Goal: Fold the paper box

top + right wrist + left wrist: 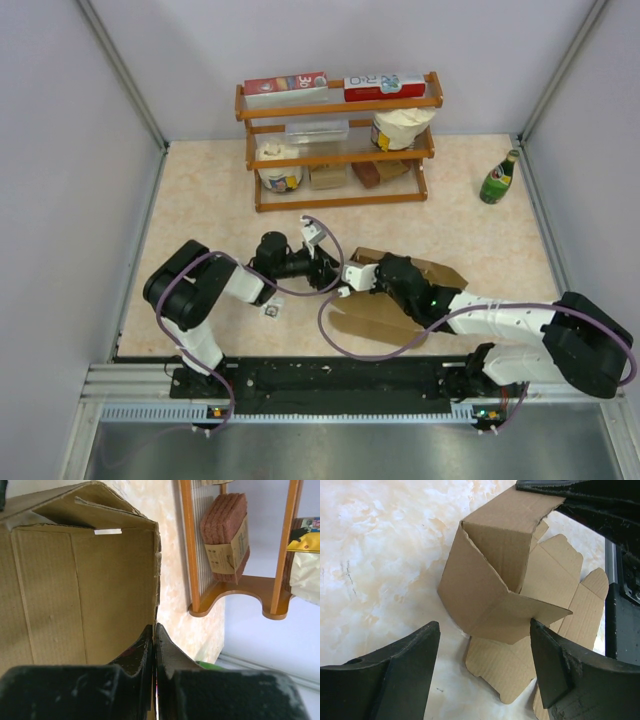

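The paper box is a brown cardboard sheet, partly raised, lying at the table's middle between both arms. In the left wrist view a corner of the box stands up, with flat flaps spread behind it on the table. My left gripper is open just in front of that corner, and its right finger sits next to a jutting flap. My right gripper is shut on the edge of an upright box wall. From above, the left gripper and the right gripper face each other across the raised end.
A wooden shelf stands at the back, holding red-and-white cartons, tubs and a brown pack. A green bottle stands at the back right. A small white piece lies near the left arm. Walls close in the table's sides.
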Motion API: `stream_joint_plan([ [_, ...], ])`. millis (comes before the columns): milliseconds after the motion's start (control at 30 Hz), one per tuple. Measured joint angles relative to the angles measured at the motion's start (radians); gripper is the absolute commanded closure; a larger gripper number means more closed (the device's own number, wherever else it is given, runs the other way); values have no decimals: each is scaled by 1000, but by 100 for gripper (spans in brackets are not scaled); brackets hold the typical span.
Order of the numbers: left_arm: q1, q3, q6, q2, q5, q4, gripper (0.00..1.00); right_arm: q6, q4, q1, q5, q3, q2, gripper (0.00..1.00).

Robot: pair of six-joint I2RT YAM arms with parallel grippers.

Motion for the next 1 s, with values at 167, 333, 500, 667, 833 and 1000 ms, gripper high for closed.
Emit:
stream_joint_plan([
  [167, 0, 21, 10, 0, -1, -7, 23, -36, 68, 26, 41, -21, 20, 100],
  [333, 0, 45, 18, 8, -5, -12, 23, -77, 150, 46, 82, -45, 44, 100],
  [500, 0, 49, 26, 14, -8, -21, 23, -129, 256, 75, 139, -76, 93, 100],
  [667, -6, 41, 26, 14, -31, -18, 22, -189, 386, 105, 203, -101, 162, 100],
  [833, -31, 16, 26, 14, -85, -4, 20, -239, 491, 132, 252, -111, 215, 97],
  [1000, -68, -12, 25, 14, -165, 13, 19, -261, 543, 151, 276, -125, 227, 92],
])
